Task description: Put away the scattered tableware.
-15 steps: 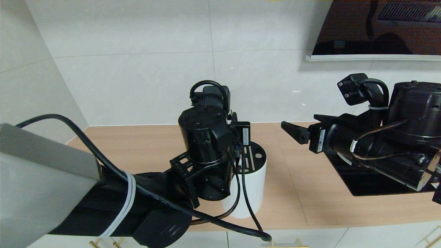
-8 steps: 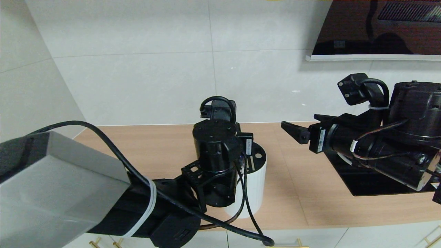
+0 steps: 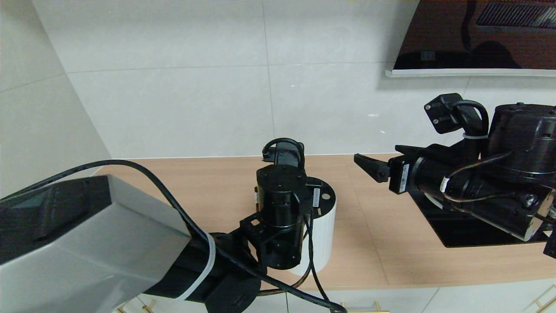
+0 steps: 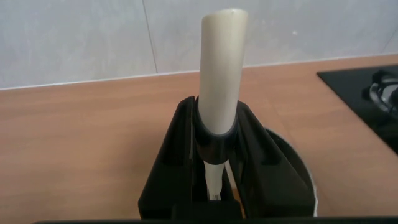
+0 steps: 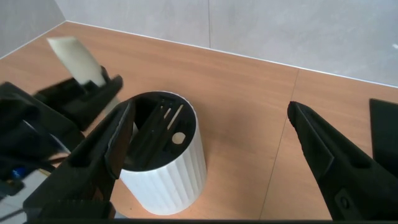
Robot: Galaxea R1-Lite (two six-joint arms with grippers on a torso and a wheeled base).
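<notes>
Head view: a white holder, a ribbed cylinder with a black slotted top, stands upright on the wooden countertop. The left arm's wrist hangs directly over it and covers most of the top. The right gripper hovers well apart from the holder, above the countertop to the left of the black cooktop. A dark range hood hangs on the tiled wall.

Left wrist view: the left gripper pinches a cream-handled utensil just at its dark collar, one jaw on each side. The handle stands nearly upright above the jaws. A thin pale part runs down from the collar towards the holder's black top. I cannot tell whether the tip sits in a slot.

Right wrist view: the right gripper's fingers are spread wide with nothing between them. The holder shows its top insert, with several narrow slots and one round hole. What the slots contain cannot be made out. The utensil's handle is tilted and stays in the left gripper, just beside the holder's rim.
</notes>
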